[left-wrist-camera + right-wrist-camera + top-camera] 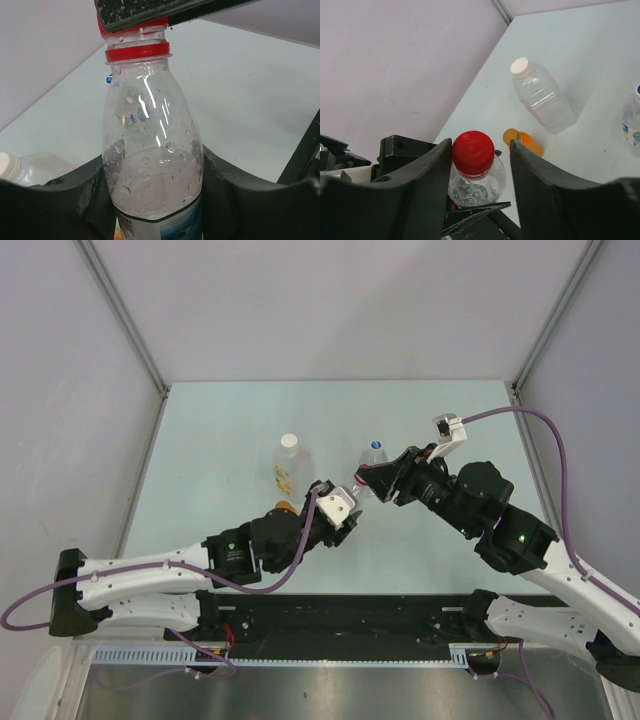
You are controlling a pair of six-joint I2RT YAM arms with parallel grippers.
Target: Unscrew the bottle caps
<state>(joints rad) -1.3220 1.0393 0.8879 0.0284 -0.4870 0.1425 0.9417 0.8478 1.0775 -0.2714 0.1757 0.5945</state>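
Observation:
My left gripper (152,175) is shut on the body of a clear bottle (150,150) with a red-and-blue label and holds it off the table. Its red cap (473,153) sits between the fingers of my right gripper (481,162). The left finger (427,180) touches the cap, while a gap remains at the right finger (540,185), so the gripper is open. From above, both grippers meet at the table's middle, the left gripper (345,498) just left of the right gripper (362,478). Behind them stand a white-capped bottle (290,462) and a blue-capped bottle (373,455).
A small orange bottle (526,142) stands upright near the held bottle, also seen from above (285,506). The white-capped bottle (542,97) and the blue-capped bottle (632,122) stand farther back. Grey walls (80,390) close in the table on the left, back and right.

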